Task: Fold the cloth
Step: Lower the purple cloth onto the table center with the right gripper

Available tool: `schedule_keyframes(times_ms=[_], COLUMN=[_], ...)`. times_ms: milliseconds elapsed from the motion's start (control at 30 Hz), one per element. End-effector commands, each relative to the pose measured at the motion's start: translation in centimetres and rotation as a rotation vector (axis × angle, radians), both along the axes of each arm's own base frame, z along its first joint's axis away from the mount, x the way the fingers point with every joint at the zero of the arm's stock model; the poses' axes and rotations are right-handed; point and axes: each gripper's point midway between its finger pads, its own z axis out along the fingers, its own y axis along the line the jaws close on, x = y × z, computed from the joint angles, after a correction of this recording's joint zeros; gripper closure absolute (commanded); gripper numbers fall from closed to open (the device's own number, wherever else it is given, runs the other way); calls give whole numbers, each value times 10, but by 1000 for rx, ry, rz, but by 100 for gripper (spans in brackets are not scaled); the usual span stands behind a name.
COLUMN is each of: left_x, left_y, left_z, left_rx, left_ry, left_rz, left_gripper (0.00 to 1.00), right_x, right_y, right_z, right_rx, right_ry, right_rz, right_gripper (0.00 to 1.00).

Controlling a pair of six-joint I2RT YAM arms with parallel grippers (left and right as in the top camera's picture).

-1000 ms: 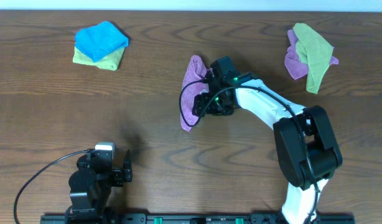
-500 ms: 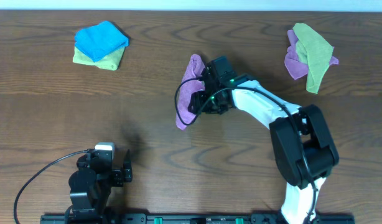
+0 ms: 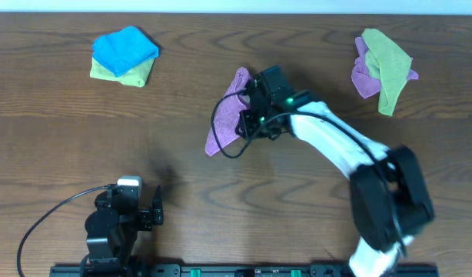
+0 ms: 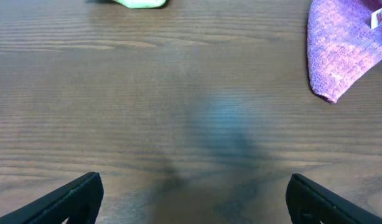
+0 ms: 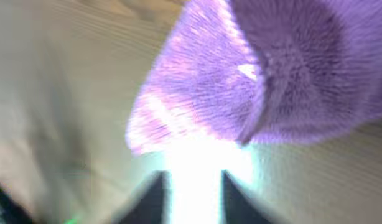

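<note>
A purple cloth lies crumpled at the table's middle, one corner stretched toward the lower left. My right gripper is at the cloth's right side, just above it, opening and empty. In the right wrist view the cloth fills the top, and the fingers are below it, with only bright glare between them. My left gripper rests at the front left, open and empty. In the left wrist view its fingers are spread wide over bare wood, and the purple cloth shows at the top right.
A blue cloth folded on a yellow-green one lies at the back left. A crumpled green and purple cloth pile lies at the back right. A black cable loops by the left arm.
My right gripper has moved a little left. The cloth's lower corner has been drawn out to the lower left. The left arm has not moved.
</note>
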Motion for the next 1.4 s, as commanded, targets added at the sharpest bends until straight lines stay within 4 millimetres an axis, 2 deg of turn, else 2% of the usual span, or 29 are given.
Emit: schedule_keyframes(times_ms=[0, 100, 267, 533, 733, 967, 1100, 1367], left_x=[0, 0, 0, 0, 0, 1, 1, 1], left_y=[0, 0, 0, 0, 0, 0, 0, 0], left_z=[-1, -1, -1, -1, -1, -1, -1, -1], left_rx=[13, 13, 13, 13, 13, 10, 10, 10], left_ry=[-4, -3, -4, -4, -4, -5, -6, -6], left_rz=[-9, -9, -9, -9, -8, -6, -6, -6], left_gripper=[5, 5, 4, 5, 5, 5, 5, 5], right_x=[1, 0, 12, 20, 36, 43, 48, 50], right_y=[-6, -24, -37, -39, -39, -38, -35, -34], right_z=[13, -4, -26, -57, -57, -54, -52, -52], right_rx=[-18, -127, -200, -237, -265, -267, -256, -252], right_ry=[-31, -15, -20, -14, -118, -158, -179, -187], right_rz=[7, -27, -61, -48, 3, 13, 9, 8], right_gripper=[44, 39, 38, 38, 40, 41, 46, 45])
